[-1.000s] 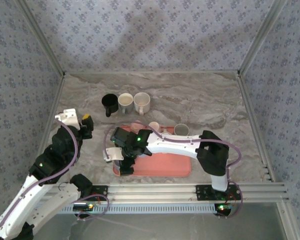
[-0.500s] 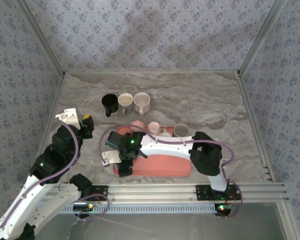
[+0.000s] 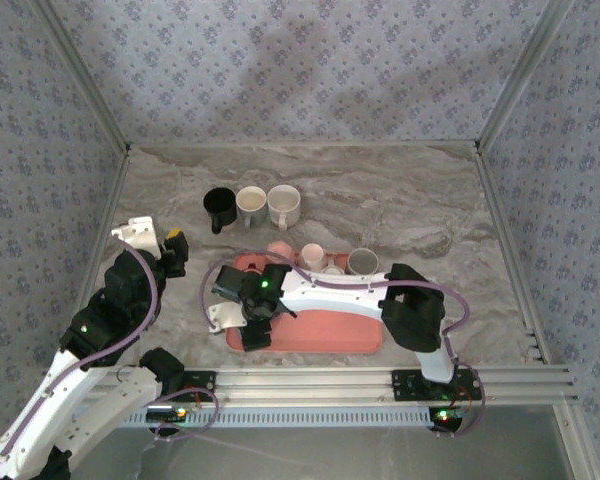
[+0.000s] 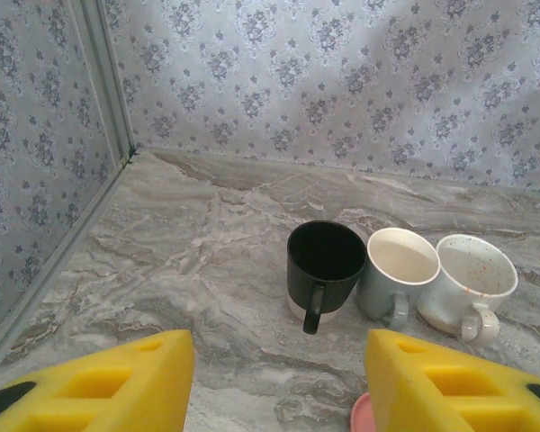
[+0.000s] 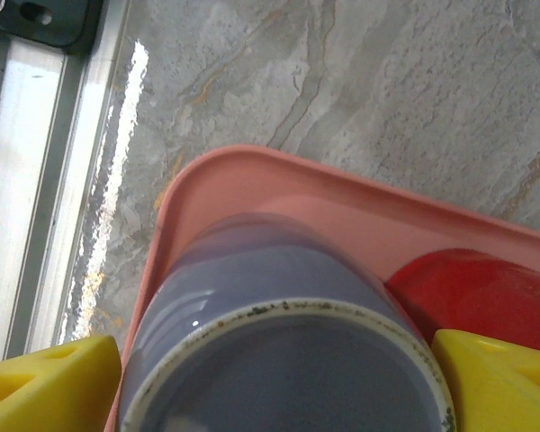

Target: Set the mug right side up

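Inverted mug (image 5: pixel 279 270) on tray (image 5: pixel 252 180) looks slick, rigid, chippable: right jaws wide astride it, grip mid-wall; left jaws open, empty.

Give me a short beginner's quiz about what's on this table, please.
1. True or false: the black mug stands upright on the marble table, off the pink tray.
2. The lavender mug between the fingers of the right tool faces the wrist camera with its: A open mouth; B base; C handle.
3. Counting the black mug, how many mugs stand on the table behind the tray?
Key: 1 true; 2 B; 3 three.
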